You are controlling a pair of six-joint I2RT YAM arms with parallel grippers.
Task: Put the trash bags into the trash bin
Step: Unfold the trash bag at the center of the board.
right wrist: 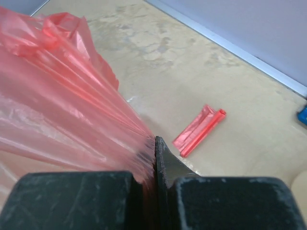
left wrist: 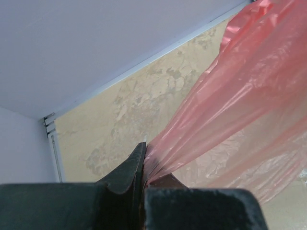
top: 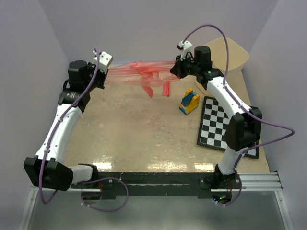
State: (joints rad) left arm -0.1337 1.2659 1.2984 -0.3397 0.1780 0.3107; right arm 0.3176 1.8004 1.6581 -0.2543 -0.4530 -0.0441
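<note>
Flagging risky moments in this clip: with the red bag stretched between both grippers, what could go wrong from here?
1. The trash bag is thin film pulled taut between the shut left gripper and right gripper; more pull could tear it or slip it free.
2. The trash bin sits behind the right arm, so swinging there may knock it.
3. The hanging folds could drag the folded strip.

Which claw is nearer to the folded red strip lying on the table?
Right. The right claw, shut on one end of the stretched red bag, hangs close to the folded strip; the left claw grips the bag's other end, far off to the left.
</note>
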